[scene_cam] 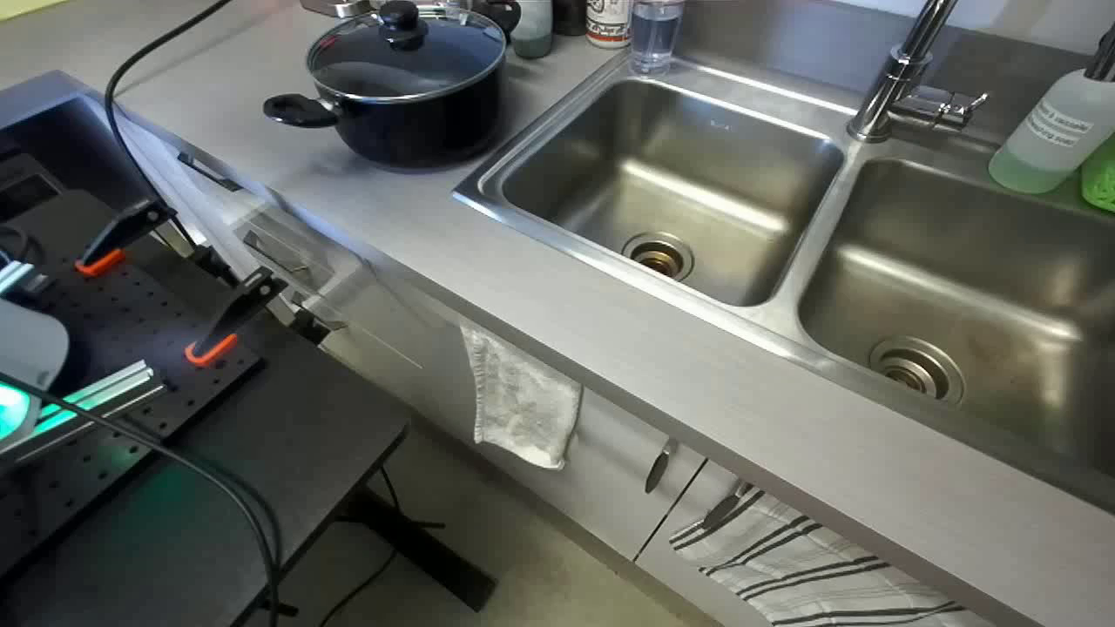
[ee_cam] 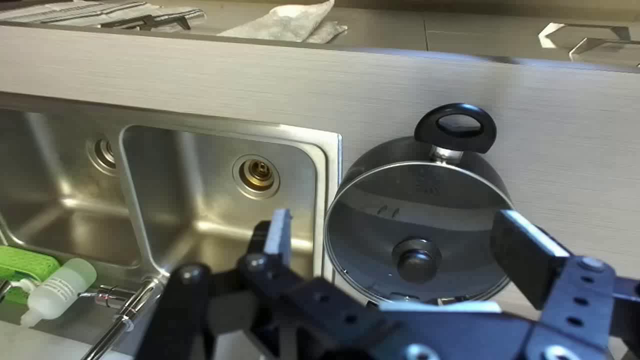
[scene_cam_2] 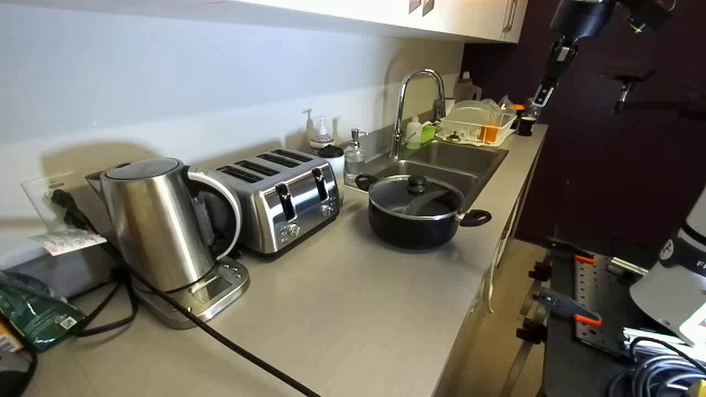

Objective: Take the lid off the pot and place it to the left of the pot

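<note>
Sitting on rnd blk pot (scene_cam: 418, 135): clear glass lid (scene_cam: 427, 70), metal-rimmed, w/ blk knob (scene_cam: 402, 24); pot on fine-grained grey surface (scene_cam_2: 331, 309) nr steel sink (scene_cam: 723, 213). Arm (scene_cam_2: 582, 19) up high, tool (ee_cam: 392, 235) tilted down, fingers (ee_cam: 522, 262) spread.

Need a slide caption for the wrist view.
Open jaws in the foreground, the glass lid on the black pot beside the sink.

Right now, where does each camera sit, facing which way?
Wrist view: over the counter, facing down at the pot; open gripper shows.
An exterior view: in front of the counter, facing down across the sink; the robot's base partly shows.
An exterior view: by the kettle, facing along the counter; gripper and base show.
Both exterior views share pot and sink.
</note>
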Controlling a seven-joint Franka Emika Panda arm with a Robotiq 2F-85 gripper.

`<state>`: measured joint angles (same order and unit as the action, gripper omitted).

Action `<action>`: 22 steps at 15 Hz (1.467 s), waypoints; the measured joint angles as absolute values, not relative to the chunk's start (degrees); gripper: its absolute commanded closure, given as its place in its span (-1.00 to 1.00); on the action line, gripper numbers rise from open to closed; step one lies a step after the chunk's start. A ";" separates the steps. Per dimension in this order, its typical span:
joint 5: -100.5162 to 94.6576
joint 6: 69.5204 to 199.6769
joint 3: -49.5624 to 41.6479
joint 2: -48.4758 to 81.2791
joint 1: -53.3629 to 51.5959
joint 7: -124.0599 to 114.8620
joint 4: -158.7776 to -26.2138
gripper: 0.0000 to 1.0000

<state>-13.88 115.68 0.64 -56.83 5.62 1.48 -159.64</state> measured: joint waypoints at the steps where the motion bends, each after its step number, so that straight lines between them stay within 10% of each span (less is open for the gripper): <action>1: -13.88 115.57 0.64 -56.79 5.62 1.48 -159.81 -1.00; 22: -13.06 125.36 -0.67 -43.71 -1.95 5.60 -159.63 -1.00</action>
<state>-13.06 125.36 -0.67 -43.71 -1.95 5.60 -159.63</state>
